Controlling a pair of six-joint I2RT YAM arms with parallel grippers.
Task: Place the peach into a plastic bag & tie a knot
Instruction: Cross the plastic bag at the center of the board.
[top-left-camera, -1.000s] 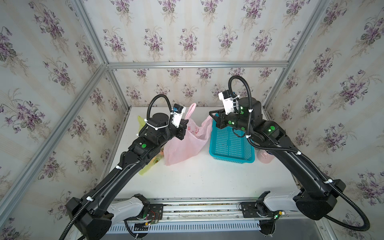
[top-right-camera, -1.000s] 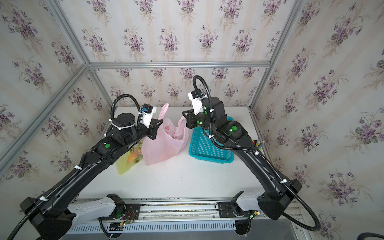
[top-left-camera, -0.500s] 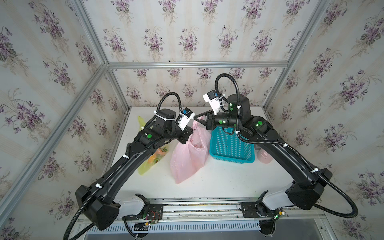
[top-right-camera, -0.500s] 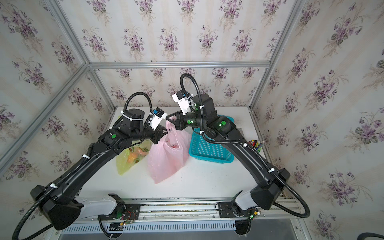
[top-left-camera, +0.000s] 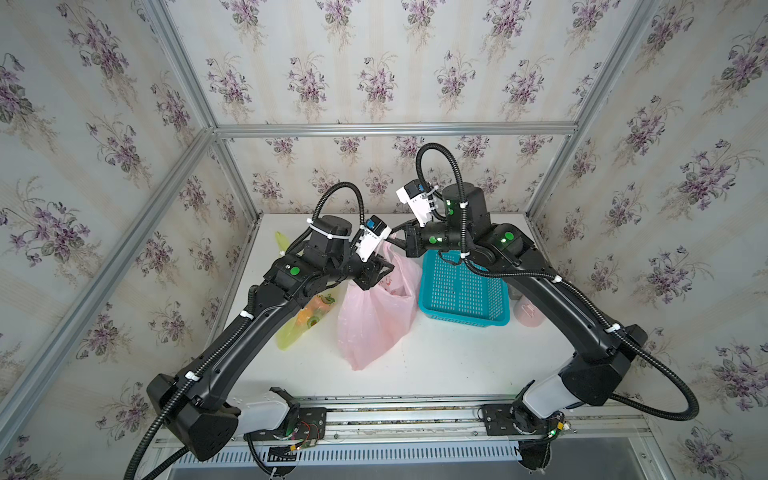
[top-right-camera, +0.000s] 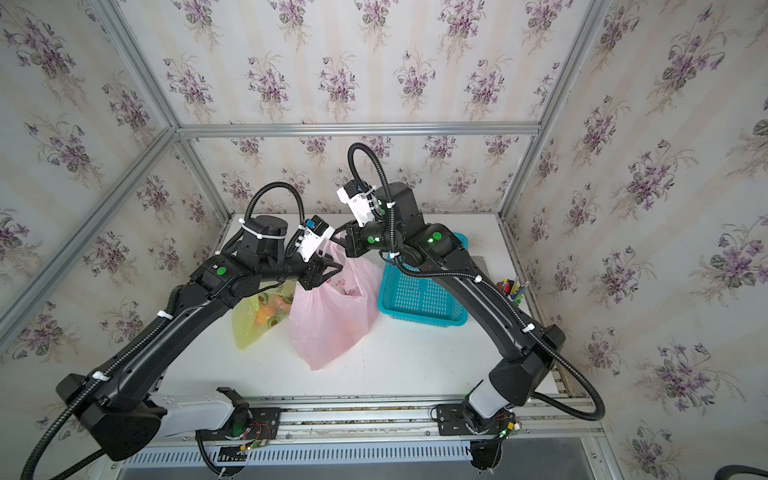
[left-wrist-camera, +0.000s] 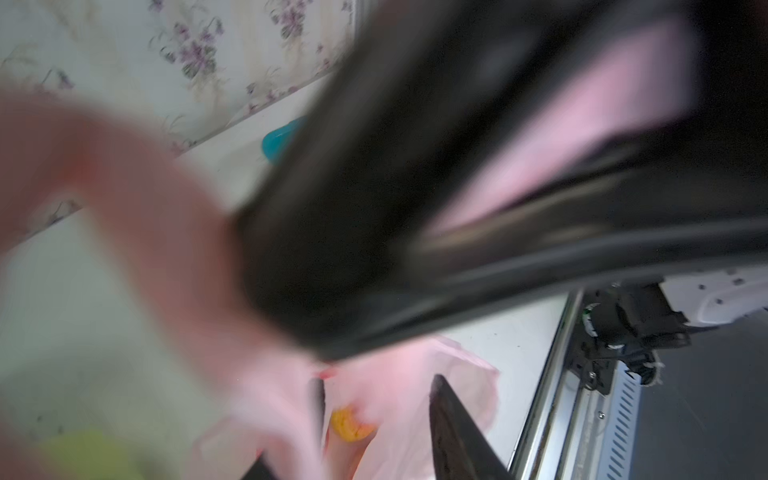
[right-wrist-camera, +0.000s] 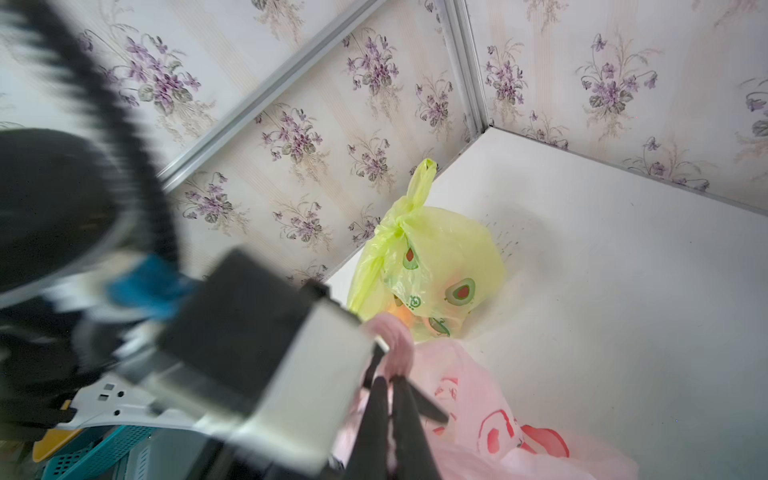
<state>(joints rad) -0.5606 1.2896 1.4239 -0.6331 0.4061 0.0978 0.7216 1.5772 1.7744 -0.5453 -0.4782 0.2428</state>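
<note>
A pink plastic bag (top-left-camera: 374, 320) (top-right-camera: 332, 320) hangs in the middle of the white table (top-left-camera: 449, 365). My right gripper (top-left-camera: 399, 239) (top-right-camera: 338, 243) (right-wrist-camera: 390, 386) is shut on the bag's pink handle at the top. My left gripper (top-left-camera: 384, 270) (top-right-camera: 332, 270) (left-wrist-camera: 376, 386) is just left of the bag's upper part, open, with its fingers on either side of loose pink film. The left wrist view is blurred; through the film it shows an orange-yellow round patch, the peach (left-wrist-camera: 349, 424), inside the bag.
A tied yellow-green bag (top-left-camera: 305, 320) (right-wrist-camera: 436, 257) with fruit lies left of the pink bag, under my left arm. A teal basket (top-left-camera: 461, 291) stands right of it, under my right arm. A pink object (top-left-camera: 528, 313) sits beside the basket. Walls close three sides.
Both grippers brought the pink bag forward and together from the back of the table. My left gripper's jaws have opened; the right one stays shut on the handle.
</note>
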